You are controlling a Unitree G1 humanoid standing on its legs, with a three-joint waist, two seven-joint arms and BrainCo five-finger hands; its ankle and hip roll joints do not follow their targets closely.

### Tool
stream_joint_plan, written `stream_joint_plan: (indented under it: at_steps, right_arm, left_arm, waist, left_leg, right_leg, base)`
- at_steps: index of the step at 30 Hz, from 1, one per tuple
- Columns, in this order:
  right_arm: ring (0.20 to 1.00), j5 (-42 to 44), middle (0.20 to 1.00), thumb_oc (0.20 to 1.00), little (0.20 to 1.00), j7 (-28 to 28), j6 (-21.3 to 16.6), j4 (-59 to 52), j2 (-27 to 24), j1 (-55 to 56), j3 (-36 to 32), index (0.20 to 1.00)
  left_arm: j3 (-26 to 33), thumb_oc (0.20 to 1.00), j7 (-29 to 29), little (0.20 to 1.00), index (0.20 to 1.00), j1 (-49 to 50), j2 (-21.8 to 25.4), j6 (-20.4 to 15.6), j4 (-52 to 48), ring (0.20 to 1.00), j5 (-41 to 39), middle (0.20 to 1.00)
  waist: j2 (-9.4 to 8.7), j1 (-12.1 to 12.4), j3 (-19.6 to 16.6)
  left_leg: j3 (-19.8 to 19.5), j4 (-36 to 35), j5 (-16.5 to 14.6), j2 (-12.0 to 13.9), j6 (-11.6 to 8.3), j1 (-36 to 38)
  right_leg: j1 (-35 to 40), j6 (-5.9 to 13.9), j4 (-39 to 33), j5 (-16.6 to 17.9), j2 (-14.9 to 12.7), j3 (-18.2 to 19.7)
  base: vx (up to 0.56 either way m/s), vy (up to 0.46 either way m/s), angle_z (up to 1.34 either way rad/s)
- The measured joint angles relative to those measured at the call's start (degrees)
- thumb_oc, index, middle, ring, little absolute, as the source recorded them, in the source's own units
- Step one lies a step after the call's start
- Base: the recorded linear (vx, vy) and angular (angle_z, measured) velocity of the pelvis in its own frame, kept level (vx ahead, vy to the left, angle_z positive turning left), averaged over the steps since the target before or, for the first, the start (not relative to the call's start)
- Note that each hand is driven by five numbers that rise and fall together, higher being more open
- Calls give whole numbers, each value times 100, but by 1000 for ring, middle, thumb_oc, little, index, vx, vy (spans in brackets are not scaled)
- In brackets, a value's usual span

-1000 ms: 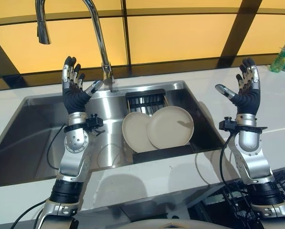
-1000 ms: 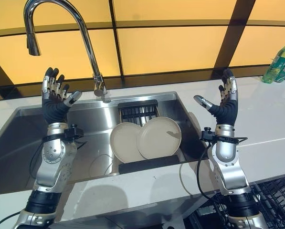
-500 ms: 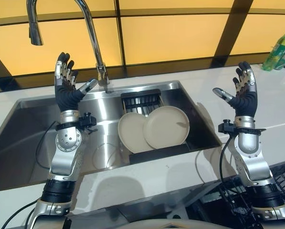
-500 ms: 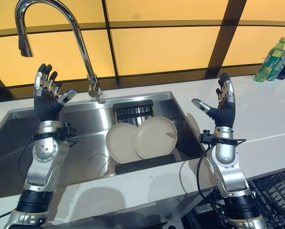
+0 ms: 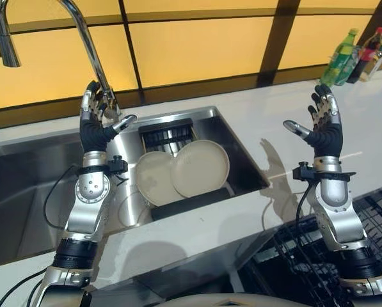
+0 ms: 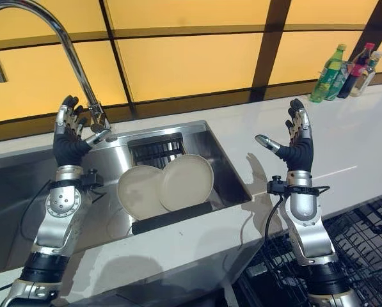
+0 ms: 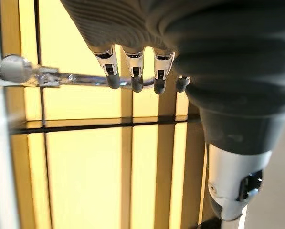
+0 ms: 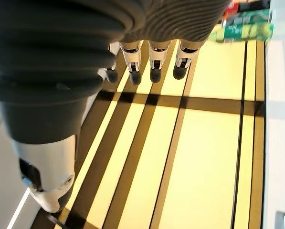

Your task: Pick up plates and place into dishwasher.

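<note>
My left robot hand (image 5: 96, 125) is raised above the sink (image 5: 31, 166), palm facing inward, fingers straight and released, holding nothing; its fingertips stand just in front of the base of the faucet (image 5: 82, 38). My right robot hand (image 5: 323, 126) is raised over the white bench (image 5: 267, 109) at 3 o'clock of the sink, well apart from it, fingers straight, thumb spread, also released and empty. In the left wrist view my fingers (image 7: 132, 71) extend straight toward the yellow panelled wall (image 7: 85, 167), with the faucet spout crossing behind them. In the right wrist view my fingers (image 8: 154, 62) point straight at the same wall, with nothing between them and the thumb. Two plates stand in the sink, leaning on edge in a dark drying rack (image 5: 178, 201): the left plate (image 5: 149, 179) sits partly behind the right plate (image 5: 200, 168), which overlaps it and tilts back toward 12 o'clock. Both plates lie between my two arms, nearer my left robot hand, and neither hand touches them. A slotted black insert (image 5: 166, 133) sits at 12 o'clock of the plates against the rear sink wall. Several bottles (image 5: 354, 54) stand at the 1 o'clock corner of the bench against the wall. The wire dishwasher rack (image 5: 318, 256) shows at 5 o'clock, below the bench edge.
</note>
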Motion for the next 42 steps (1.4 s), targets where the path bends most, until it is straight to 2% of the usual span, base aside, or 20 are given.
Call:
stream_joint_plan:
  at_steps: [1, 2, 5, 9, 10, 16, 20, 24, 28, 33, 37, 42]
  right_arm:
    - [1000, 2, 1000, 1000, 1000, -11, 17, 9, -159, -77, 5, 1000]
    - [1000, 2, 1000, 1000, 1000, -10, 65, 14, -192, -97, 28, 1000]
    - [1000, 5, 1000, 1000, 1000, 61, 141, 17, -170, -66, 119, 1000]
    - [1000, 12, 1000, 1000, 1000, 156, 147, 16, -154, -55, 114, 1000]
    - [1000, 44, 1000, 1000, 1000, 174, 163, 15, -153, -55, 119, 1000]
    - [1000, 128, 1000, 1000, 1000, 197, 346, 16, -191, -57, 146, 1000]
    - [1000, 208, 1000, 1000, 1000, 224, 355, 90, -237, -55, 162, 1000]
    - [1000, 226, 1000, 1000, 1000, 320, 357, 100, -331, -59, 156, 1000]
    - [1000, 229, 1000, 1000, 1000, 395, 358, 112, -523, -65, 160, 1000]
    - [1000, 330, 1000, 1000, 1000, 426, 371, 118, -602, -79, 154, 1000]
    - [1000, 332, 1000, 1000, 1000, 449, 373, 117, -604, -79, 155, 1000]
    - [1000, 330, 1000, 1000, 1000, 452, 383, 118, -630, -81, 155, 1000]
  left_arm:
    - [-51, 1000, -32, 1000, 1000, -118, 53, 12, 38, 1000, 16, 1000]
    - [-71, 1000, -43, 1000, 1000, -187, 149, 21, 76, 1000, 118, 1000]
    - [-137, 1000, -69, 1000, 1000, -300, 442, 48, 431, 1000, 430, 1000]
    - [-207, 1000, -189, 1000, 1000, -322, 706, 124, 812, 1000, 579, 1000]
    - [-236, 1000, -280, 1000, 1000, -357, 739, 126, 923, 1000, 656, 1000]
    - [-384, 1000, -784, 1000, 1000, -748, 899, 210, 1808, 1000, 669, 1000]
    - [-483, 1000, -1065, 1000, 1000, -874, 1250, 174, 2281, 1000, 664, 1000]
    - [-513, 1000, -1271, 1000, 1000, -895, 1281, 164, 2666, 1000, 663, 1000]
    - [-909, 1000, -1427, 1000, 1000, -1033, 1284, 303, 3089, 1000, 761, 1000]
    - [-1038, 1000, -1844, 1000, 1000, -1141, 1284, 454, 3347, 1000, 772, 1000]
    - [-1110, 1000, -2231, 1000, 1000, -1208, 1283, 442, 3347, 1000, 528, 1000]
    - [-1173, 1000, -2540, 1000, 1000, -1361, 1282, 342, 3361, 1000, 120, 1000]
  waist:
    - [134, -4, 68]
    - [150, 40, 85]
    - [46, -169, 164]
    - [124, -351, 163]
    - [169, -439, 167]
    - [372, -572, 274]
    - [460, -686, 326]
    - [601, -791, 418]
    - [722, -905, 557]
    - [746, -955, 720]
    - [742, -931, 750]
    - [764, -950, 984]
  left_leg:
    - [-170, -192, -189, -125, -46, 23]
    - [-127, -204, -194, -179, -26, 7]
    - [48, -414, -110, -305, 61, 145]
    - [200, -666, -96, -280, 58, 434]
    - [212, -701, -34, -292, -30, 467]
    - [473, -856, -31, -288, -35, 635]
    - [589, -922, -32, -326, -33, 635]
    - [647, -944, -24, -371, -16, 620]
    - [669, -952, -20, -418, 2, 610]
    - [728, -955, -20, -443, 14, 619]
    - [726, -954, -20, -452, 14, 619]
    - [724, -943, -9, -494, 40, 617]
  right_leg:
    - [-150, 41, 70, 11, 44, 97]
    - [-277, 90, 152, 43, 23, 240]
    - [-235, 192, 91, 112, -107, 245]
    - [-134, 234, -44, 147, -72, 245]
    - [-133, 210, -43, 174, -40, 275]
    - [-155, 217, -40, 165, 8, 406]
    - [-244, 247, -41, 164, -6, 521]
    - [-310, 301, -41, 157, -24, 571]
    - [-347, 298, -41, 195, -54, 644]
    - [-365, 312, -40, 204, -73, 667]
    - [-361, 315, -39, 205, -82, 666]
    - [-357, 339, -39, 221, -129, 675]
  base:
    - [55, 135, -60]
    - [77, 157, -57]
    - [140, 145, -25]
    - [166, 97, -19]
    - [108, 97, -11]
    - [58, 98, -17]
    - [50, 80, -11]
    - [56, 72, -8]
    - [46, 75, -7]
    - [60, 40, -4]
    - [45, 35, 1]
    - [8, 59, 1]
